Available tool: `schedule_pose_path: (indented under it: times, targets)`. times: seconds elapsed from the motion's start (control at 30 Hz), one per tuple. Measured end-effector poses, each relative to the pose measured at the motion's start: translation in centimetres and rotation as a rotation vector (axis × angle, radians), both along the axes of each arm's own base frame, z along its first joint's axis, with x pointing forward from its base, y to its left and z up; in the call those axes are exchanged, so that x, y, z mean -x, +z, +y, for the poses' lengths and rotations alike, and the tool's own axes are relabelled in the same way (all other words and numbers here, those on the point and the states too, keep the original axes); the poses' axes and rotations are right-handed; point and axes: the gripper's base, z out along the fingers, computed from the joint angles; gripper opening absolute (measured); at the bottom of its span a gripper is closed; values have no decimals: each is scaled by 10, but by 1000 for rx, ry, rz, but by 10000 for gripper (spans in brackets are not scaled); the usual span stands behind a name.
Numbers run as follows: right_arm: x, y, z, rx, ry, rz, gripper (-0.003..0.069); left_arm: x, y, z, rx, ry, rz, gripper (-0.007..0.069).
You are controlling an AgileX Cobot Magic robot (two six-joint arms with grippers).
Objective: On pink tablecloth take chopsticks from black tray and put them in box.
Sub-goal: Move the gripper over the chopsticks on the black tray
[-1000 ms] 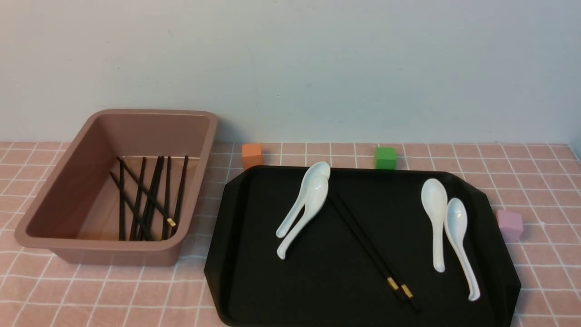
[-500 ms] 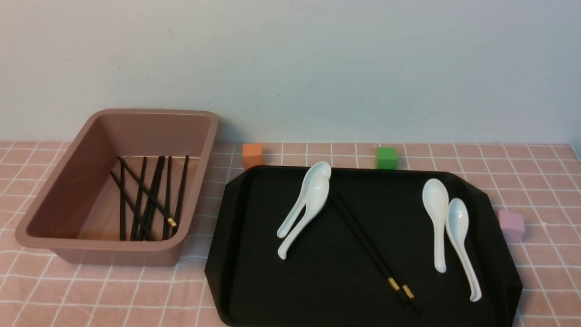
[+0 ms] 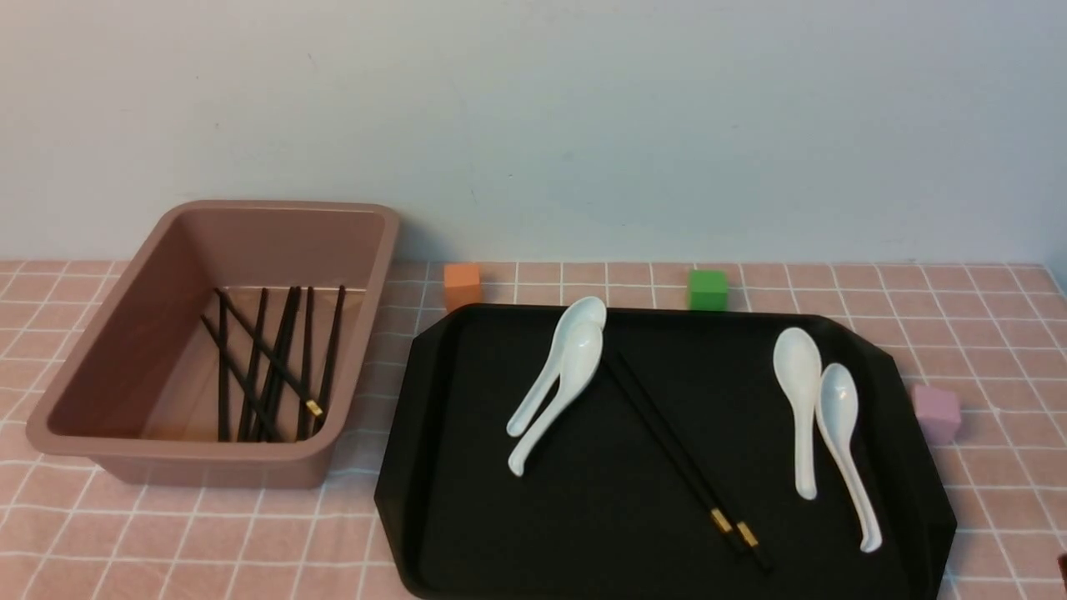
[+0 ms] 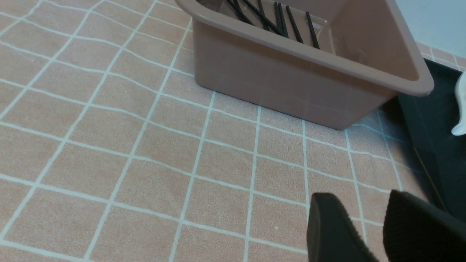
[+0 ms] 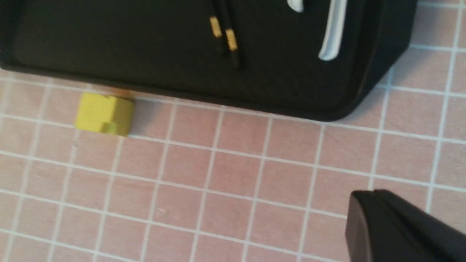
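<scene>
Pink tablecloth (image 3: 208, 542), chopsticks (image 3: 675, 450) on black tray (image 3: 600, 517), left end effector (image 4: 364, 203) parted, right end effector (image 5: 386, 218) closed

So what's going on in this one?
Neither arm has hold of anything from the tray right now. One pair of chopsticks lies diagonally on the black tray among four white spoons, not yet picked up. The box to its left already holds more chopsticks. The left gripper hovers open and empty over the pink tablecloth near the box. The right gripper is over the cloth by the tray's near edge, and it is closed.
</scene>
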Motion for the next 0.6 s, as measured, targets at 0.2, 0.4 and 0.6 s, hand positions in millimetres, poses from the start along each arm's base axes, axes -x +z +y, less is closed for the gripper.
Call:
schedule_pose_path:
  times: [0.2, 0.4, 0.6]
  targets:
    - [-63, -15, 28, 57, 94, 154, 0, 0, 0, 0, 0, 0, 0, 239]
    - [-113, -39, 106, 176, 244, 216, 18, 0, 0, 0, 0, 0, 1, 239]
    - [-144, -78, 151, 268, 275, 248, 129, 0, 0, 0, 0, 0, 1, 239]
